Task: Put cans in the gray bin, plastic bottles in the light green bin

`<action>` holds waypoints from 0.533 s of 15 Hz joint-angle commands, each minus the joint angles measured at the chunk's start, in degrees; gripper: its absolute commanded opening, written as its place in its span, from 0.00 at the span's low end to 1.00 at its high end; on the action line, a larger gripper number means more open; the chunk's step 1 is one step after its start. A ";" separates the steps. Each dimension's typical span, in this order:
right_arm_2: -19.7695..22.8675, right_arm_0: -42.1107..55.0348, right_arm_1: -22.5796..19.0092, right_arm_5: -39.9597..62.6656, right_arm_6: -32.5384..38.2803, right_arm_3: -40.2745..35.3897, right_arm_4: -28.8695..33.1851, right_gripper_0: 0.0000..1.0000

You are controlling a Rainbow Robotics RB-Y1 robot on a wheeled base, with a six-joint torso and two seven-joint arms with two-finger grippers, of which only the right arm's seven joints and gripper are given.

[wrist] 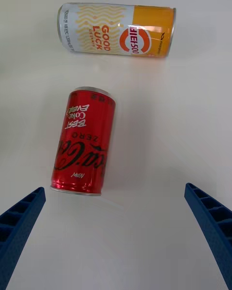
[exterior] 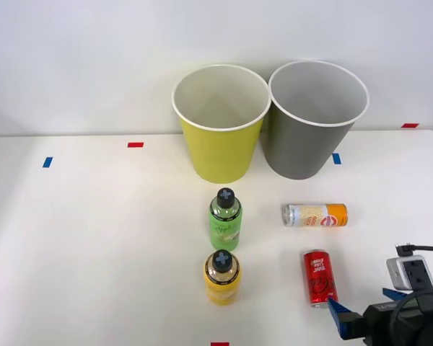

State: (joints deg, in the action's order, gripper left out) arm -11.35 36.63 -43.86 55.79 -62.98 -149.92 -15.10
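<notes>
Right wrist view has the gripper point(wrist: 116, 232) spread wide and empty just short of the red can point(wrist: 83, 142), which lies on the bench point(wrist: 183, 135) beside the orange can point(wrist: 116, 30), apparently lining up a grasp.

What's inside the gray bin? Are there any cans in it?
The part of the gray bin you can see inside is just pale wall, no cans. Its bottom is hidden by the front wall. The red can and orange can lie on the table.

Glossy metal cans point(wrist: 84, 145), matt white table point(exterior: 94, 252)
</notes>
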 commanded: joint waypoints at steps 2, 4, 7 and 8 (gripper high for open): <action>-3.42 -10.44 -1.41 11.27 4.45 -0.02 -3.62 1.00; -6.23 -14.75 -2.11 15.05 7.17 0.07 -2.39 1.00; -7.11 -18.44 -2.11 20.41 7.35 0.24 -3.44 1.00; -7.37 -19.06 -2.02 21.29 7.35 0.42 -3.53 1.00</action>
State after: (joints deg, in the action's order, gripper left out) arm -18.38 18.31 -45.99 76.09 -55.67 -149.72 -18.41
